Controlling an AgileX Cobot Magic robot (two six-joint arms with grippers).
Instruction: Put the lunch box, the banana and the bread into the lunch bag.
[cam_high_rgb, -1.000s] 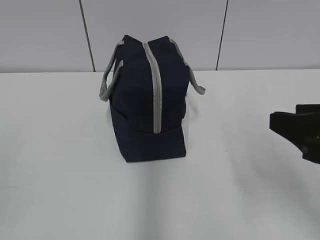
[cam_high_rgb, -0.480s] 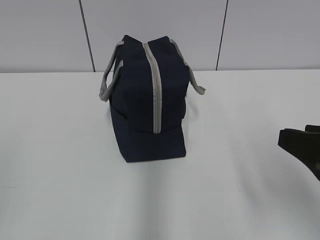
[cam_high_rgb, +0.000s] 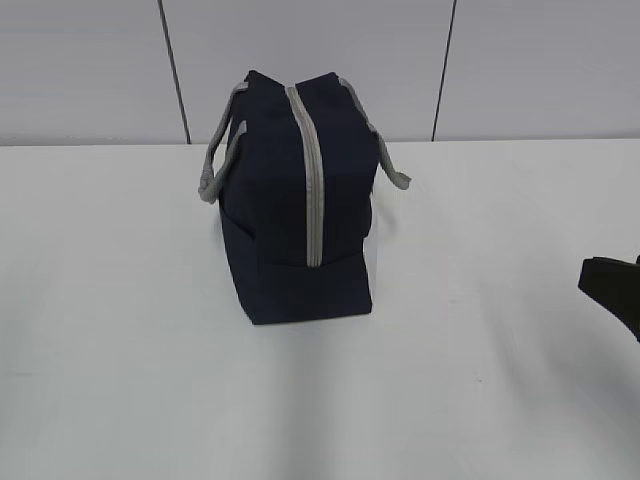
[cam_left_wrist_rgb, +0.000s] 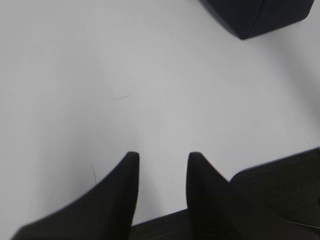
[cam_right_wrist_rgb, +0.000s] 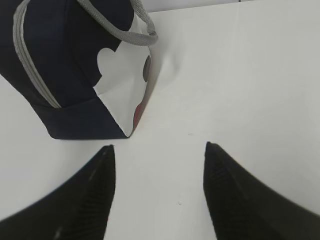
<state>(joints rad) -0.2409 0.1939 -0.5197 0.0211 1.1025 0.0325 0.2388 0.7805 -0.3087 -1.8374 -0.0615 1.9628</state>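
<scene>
Here the zipped lunch bag (cam_high_rgb: 300, 200) stands alone on the table (cam_high_rgb: 480, 380), both claws spread empty.

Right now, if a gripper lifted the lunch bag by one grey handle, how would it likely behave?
The lunch bag would probably sag and swing: its fabric handle droops limply. Zipped shut and standing tall on a narrow base, it may tip if pushed sideways. Its weight cannot be judged.
</scene>
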